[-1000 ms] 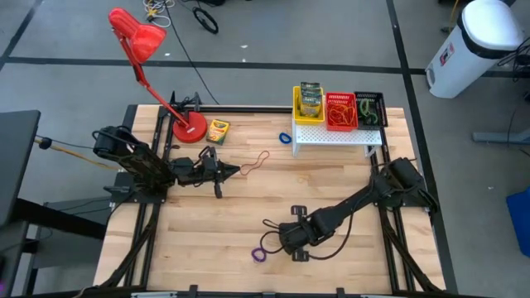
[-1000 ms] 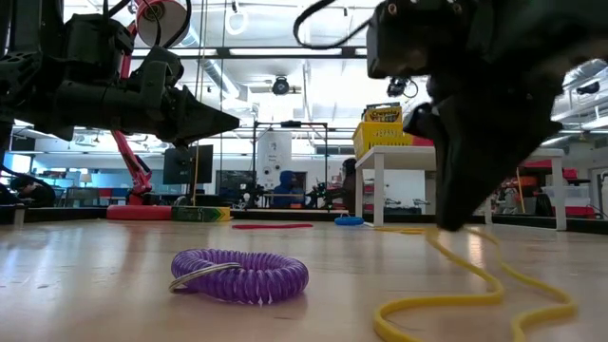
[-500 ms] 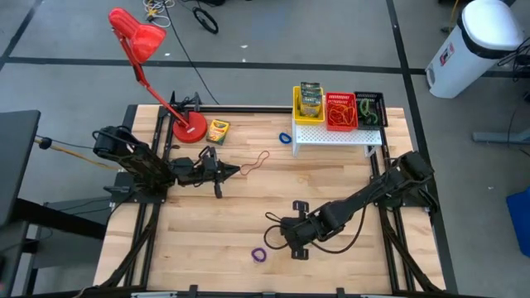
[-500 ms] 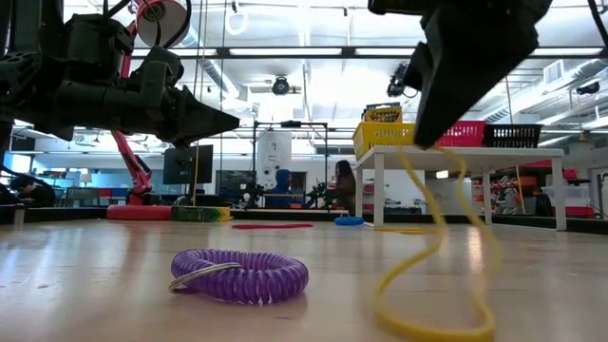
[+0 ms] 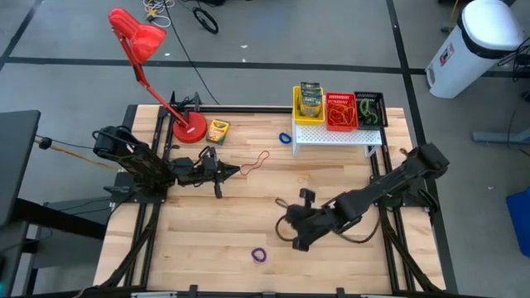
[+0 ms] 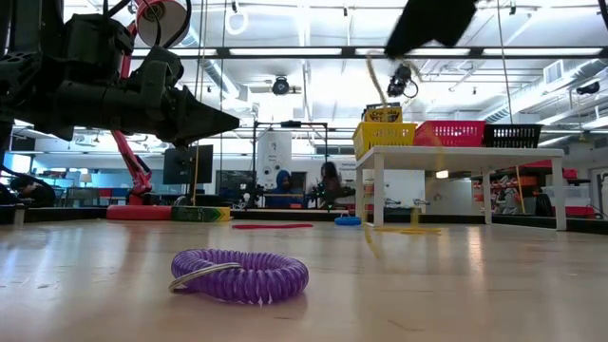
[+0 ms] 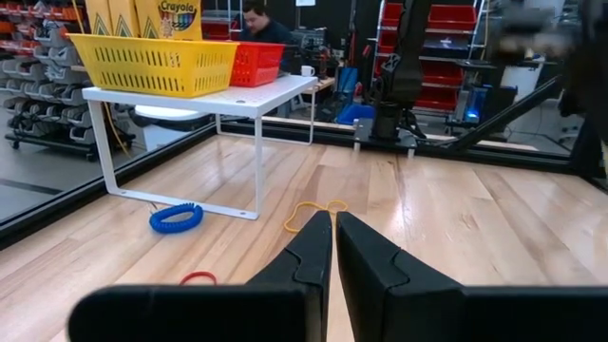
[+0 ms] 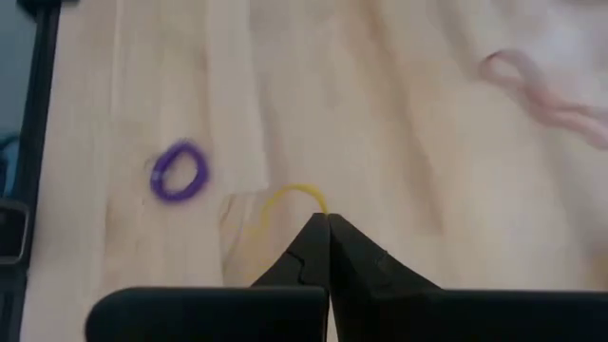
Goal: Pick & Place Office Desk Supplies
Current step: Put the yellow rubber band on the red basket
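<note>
My right gripper [image 5: 288, 222] hangs above the table's middle near part, shut on a thin yellow rubber band [image 8: 293, 196]. In the low view it shows only at the top edge [image 6: 429, 19]. A purple coil band [image 5: 259, 255] lies flat on the table below and nearer. My left gripper [image 5: 237, 171] is shut and empty, hovering left of centre and pointing at a pinkish band [image 5: 258, 160] that lies on the wood. On a white shelf [image 5: 335, 132] stand the yellow [image 5: 309, 103], red [image 5: 340, 112] and black [image 5: 370, 109] baskets. My right gripper pinches the yellow band's loop [image 8: 306, 193] at its fingertips [image 8: 313, 233], coming from above and slanting down. The band hangs below the fingers, blurred in the low view [image 6: 373, 81]. Whether its lower end still reaches the table I cannot tell.
A red desk lamp [image 5: 149, 50] stands at the far left with a crayon box [image 5: 218, 130] beside its base. A blue coil band [image 5: 285, 137] lies by the shelf's left leg, and a red band [image 7: 198, 278] lies near my left gripper. People sit in the room beyond.
My right gripper has risen from the table and moved toward the far right, staying shut on the yellow band. The band lay in loops on the wood, then was drawn up and now hangs from the fingers. The left arm has kept still.
</note>
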Action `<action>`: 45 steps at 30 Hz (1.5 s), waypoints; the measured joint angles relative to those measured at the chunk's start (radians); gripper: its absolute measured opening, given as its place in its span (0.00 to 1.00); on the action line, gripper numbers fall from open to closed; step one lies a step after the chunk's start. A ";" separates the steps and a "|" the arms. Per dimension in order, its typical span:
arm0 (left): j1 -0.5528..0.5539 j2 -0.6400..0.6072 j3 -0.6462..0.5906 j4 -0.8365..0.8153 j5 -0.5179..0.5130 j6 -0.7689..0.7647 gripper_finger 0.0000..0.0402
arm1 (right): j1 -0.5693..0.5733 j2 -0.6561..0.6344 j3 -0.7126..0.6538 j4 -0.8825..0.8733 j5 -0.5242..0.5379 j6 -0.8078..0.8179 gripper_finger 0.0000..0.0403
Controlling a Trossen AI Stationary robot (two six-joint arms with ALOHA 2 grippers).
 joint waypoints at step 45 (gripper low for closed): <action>0.000 0.000 0.000 0.000 0.000 0.000 0.07 | -1.032 -0.618 -0.247 -0.167 0.203 -0.280 0.04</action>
